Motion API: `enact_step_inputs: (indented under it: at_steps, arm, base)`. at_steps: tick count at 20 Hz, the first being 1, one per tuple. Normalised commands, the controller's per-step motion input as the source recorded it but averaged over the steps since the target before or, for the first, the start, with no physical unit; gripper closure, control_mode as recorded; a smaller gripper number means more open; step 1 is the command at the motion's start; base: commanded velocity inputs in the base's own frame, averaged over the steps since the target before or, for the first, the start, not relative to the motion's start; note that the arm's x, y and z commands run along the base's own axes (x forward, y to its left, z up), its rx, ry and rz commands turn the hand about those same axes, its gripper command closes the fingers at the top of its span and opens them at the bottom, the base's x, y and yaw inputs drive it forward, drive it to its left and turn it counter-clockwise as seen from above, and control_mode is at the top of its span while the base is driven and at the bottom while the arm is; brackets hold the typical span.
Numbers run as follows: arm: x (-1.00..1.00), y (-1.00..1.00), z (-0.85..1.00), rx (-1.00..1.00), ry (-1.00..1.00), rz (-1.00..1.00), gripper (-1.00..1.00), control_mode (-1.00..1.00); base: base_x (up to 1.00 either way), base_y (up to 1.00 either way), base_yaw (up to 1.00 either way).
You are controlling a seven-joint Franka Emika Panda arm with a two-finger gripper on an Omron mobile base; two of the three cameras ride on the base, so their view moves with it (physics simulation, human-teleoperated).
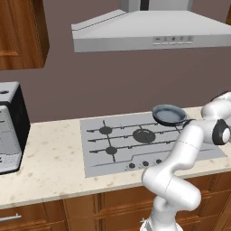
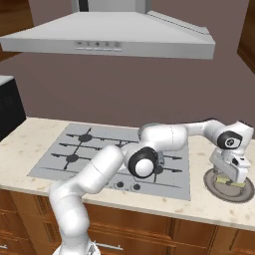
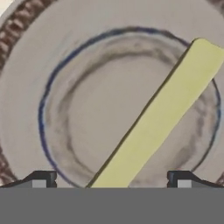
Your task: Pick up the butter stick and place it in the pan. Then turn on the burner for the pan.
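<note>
The butter stick [image 3: 162, 113] is a pale yellow oblong lying slantwise on a round grey plate [image 3: 87, 109] with a blue ring and a brown rim. My gripper [image 3: 111, 181] hangs open just above the plate, and the stick's near end runs between the fingertips [image 3: 41, 179]. In the right base view the gripper [image 2: 230, 175] is low over the plate [image 2: 214, 188] on the counter right of the stove, with a bit of the butter stick [image 2: 225, 183] showing beneath it. The pan [image 1: 169, 114], dark-rimmed and blue-grey inside, sits on the stove's back right burner.
The grey stove top [image 1: 117, 149] has several burners and a row of knobs [image 1: 145, 163] along its front edge. A range hood [image 1: 149, 31] hangs above it. A dark and silver appliance [image 1: 9, 131] stands at the left end of the counter.
</note>
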Motion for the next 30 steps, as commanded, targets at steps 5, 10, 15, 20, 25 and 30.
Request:
enact_step_inputs:
  at_steps: [5, 10, 15, 20, 25, 30]
  arm:
    - [0.07, -0.13, -0.08, 0.00, 0.00, -0.01, -1.00, -1.00]
    - [0.00, -0.10, -0.13, 0.00, 0.00, 0.00, -1.00, -1.00]
    - [0.00, -0.02, -0.17, 0.00, 0.00, 0.00, 1.00, -1.00]
    - [0.00, 0.00, 0.00, 0.00, 0.00, 0.00, 1.00, -1.00]
    - [0.00, 0.04, 0.00, 0.00, 0.00, 0.00, 1.00, -1.00]
    - [-0.02, 0.36, 0.00, 0.00, -0.04, 0.13, 1.00, -1.00]
  base:
    - [0.00, 0.00, 0.00]
    - [0.00, 0.00, 0.00]
    - [0.00, 0.00, 0.00]
    - [0.00, 0.00, 0.00]
    - [0.00, 0.00, 0.00]
    - [0.00, 0.00, 0.00]
